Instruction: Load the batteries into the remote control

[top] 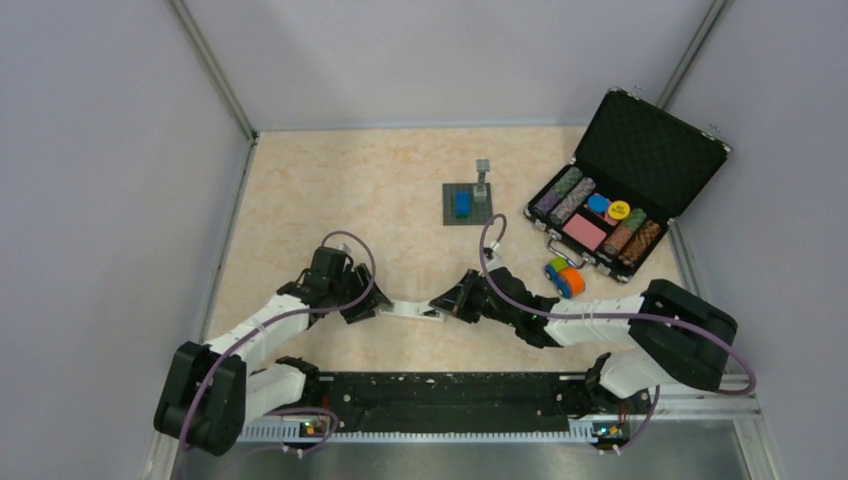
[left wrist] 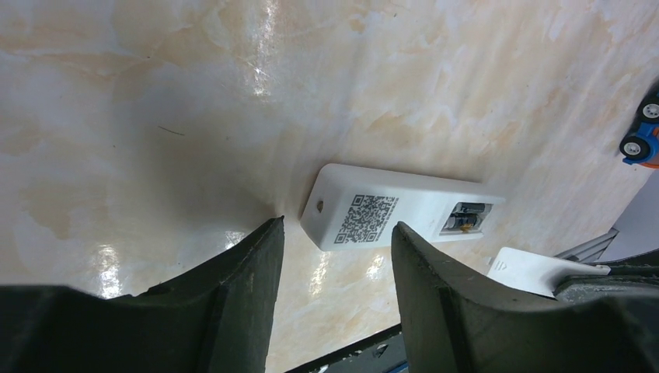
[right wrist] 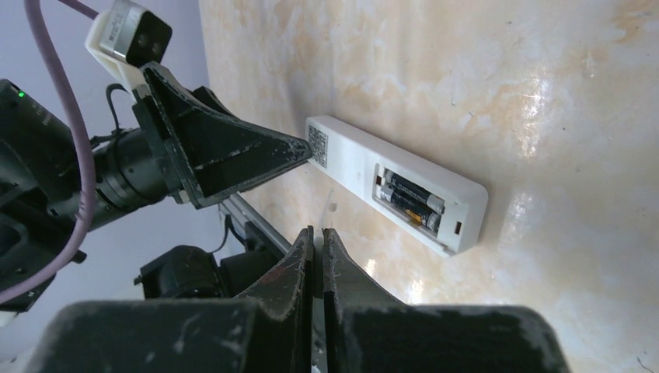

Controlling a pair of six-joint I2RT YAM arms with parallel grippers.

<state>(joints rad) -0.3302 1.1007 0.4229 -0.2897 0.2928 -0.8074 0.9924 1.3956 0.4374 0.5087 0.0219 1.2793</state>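
The top view looks steeply down from the near edge over the whole table (top: 330, 190). Both wrist views sit low and close, facing each other across the remote (right wrist: 350, 159), which all three views share.

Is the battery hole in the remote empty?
No, two batteries lie side by side in the open recess on the back of the remote.
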